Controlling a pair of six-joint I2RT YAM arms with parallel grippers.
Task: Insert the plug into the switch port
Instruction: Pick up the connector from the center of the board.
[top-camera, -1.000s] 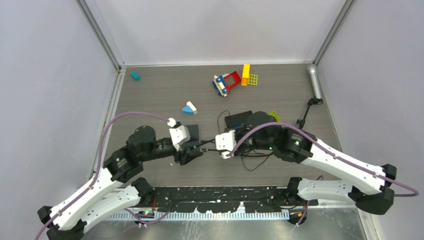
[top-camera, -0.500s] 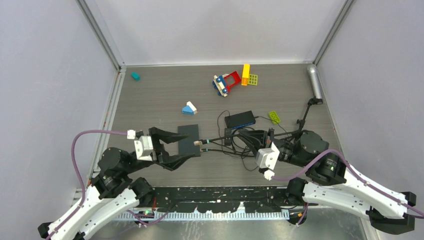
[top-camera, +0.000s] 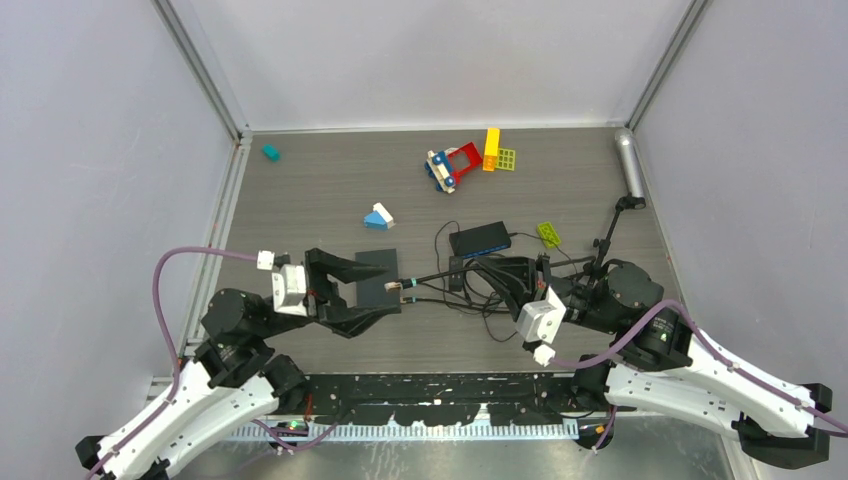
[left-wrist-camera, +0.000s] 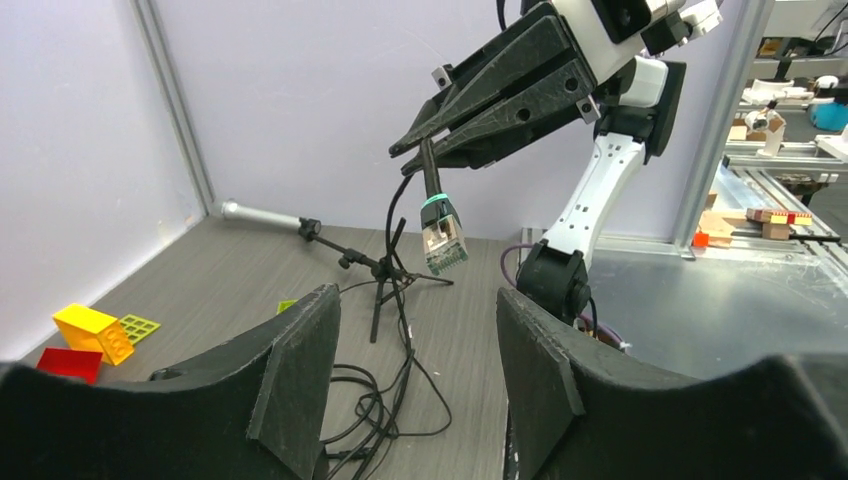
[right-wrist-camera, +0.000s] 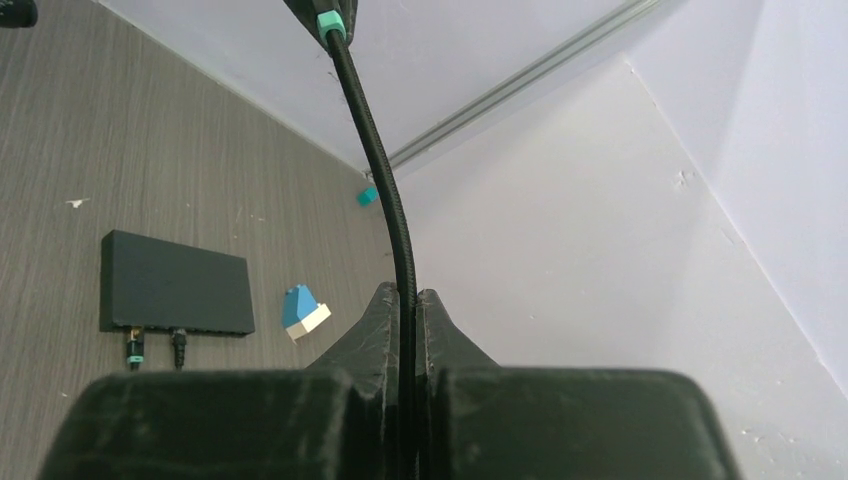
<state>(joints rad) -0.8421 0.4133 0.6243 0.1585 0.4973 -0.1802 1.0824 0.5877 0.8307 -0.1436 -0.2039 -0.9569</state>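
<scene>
From the left wrist, my left pincer (left-wrist-camera: 420, 385) stands released, with nothing between its fingers. Beyond it, my right pincer (left-wrist-camera: 405, 162) is raised above the desk (left-wrist-camera: 200, 270) and clenched on the black cable (left-wrist-camera: 428, 180) just behind the plug (left-wrist-camera: 443, 243). The plug hangs free in the air, its contact end pointing toward my left pincer, touching nothing.

From the right wrist, the cable runs out between my closed right fingers to its teal collar at the top edge. The plug itself is cut off there. Ahead on the desk the switch (right-wrist-camera: 175, 285) lies flat, with two other leads (right-wrist-camera: 133, 345) already seated along its near edge and a blue-and-white block (right-wrist-camera: 300, 308) just beside it.

From above, the switch lies at the tips of my open left pincer. Those fingers hover well above it. My right pincer is off to the switch's right, apart from it.

As I judge it, the pick-up is done and the insertion is not. I have yet to bring the plug across, line it up with a free port and press it home, perhaps with my left pincer bracing the switch.
</scene>
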